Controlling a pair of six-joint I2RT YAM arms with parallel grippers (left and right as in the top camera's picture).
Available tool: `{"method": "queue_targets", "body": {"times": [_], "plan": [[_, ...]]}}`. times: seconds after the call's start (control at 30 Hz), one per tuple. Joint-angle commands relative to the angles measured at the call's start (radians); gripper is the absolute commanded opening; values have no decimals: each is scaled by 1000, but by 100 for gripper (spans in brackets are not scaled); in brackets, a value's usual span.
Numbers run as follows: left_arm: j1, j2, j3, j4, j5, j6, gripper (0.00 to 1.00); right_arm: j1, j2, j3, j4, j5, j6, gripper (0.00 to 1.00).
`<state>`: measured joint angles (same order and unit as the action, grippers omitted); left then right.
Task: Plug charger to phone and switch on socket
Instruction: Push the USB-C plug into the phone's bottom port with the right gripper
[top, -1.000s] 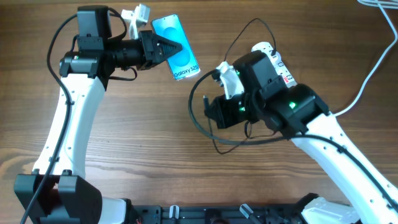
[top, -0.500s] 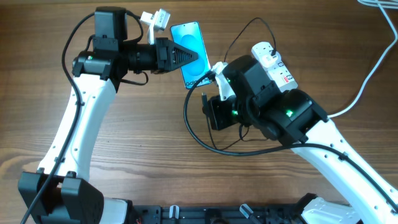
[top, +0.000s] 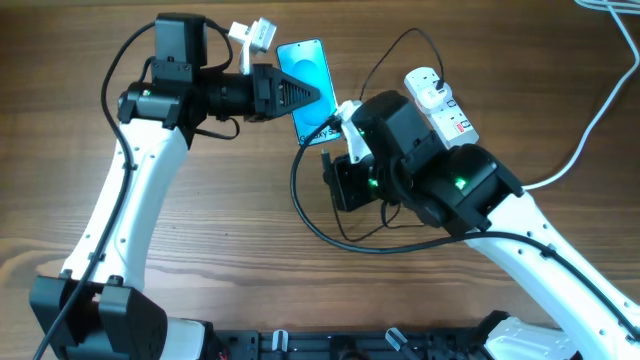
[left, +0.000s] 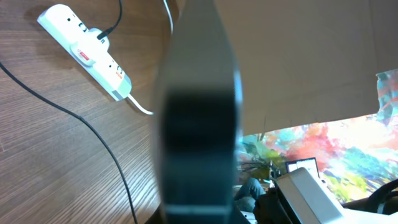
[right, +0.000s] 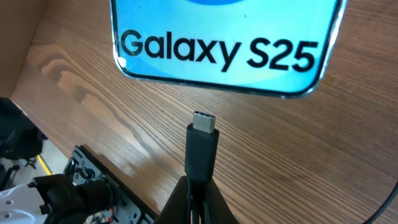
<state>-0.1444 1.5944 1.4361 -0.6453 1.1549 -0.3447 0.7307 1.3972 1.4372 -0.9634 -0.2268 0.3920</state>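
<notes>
My left gripper (top: 300, 95) is shut on the phone (top: 305, 72), a turquoise screen held up off the table; in the left wrist view the phone (left: 199, 118) shows edge-on and blurred between the jaws (left: 199, 208). My right gripper (top: 330, 150) is shut on the charger's black connector (right: 202, 140), whose metal tip points at the phone's bottom edge (right: 224, 46) with a small gap. The jaws (right: 199, 186) pinch the connector's base. The thin black charger cable (top: 305, 205) loops back to the white socket strip (top: 440, 100), where its plug sits; the socket also shows in the left wrist view (left: 84, 43).
The socket's thick white cord (top: 600, 110) runs off the far right of the wooden table. The black arm-mount rail (top: 350, 345) lies along the near edge. The charger cable (left: 106, 149) crosses the table beneath the right gripper.
My left arm has carried the phone right, toward the right gripper. My right gripper has stayed nearly still with the connector, close to the phone's bottom edge.
</notes>
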Motion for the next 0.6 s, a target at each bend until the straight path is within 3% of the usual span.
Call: {"method": "queue_targets", "body": {"times": [0.0, 0.57], "plan": [[-6, -1, 3, 10, 53, 24, 4, 5, 11, 24, 14, 1, 3, 5], [-6, -1, 3, -2, 98, 70, 4, 5, 11, 24, 32, 20, 3, 5]]}}
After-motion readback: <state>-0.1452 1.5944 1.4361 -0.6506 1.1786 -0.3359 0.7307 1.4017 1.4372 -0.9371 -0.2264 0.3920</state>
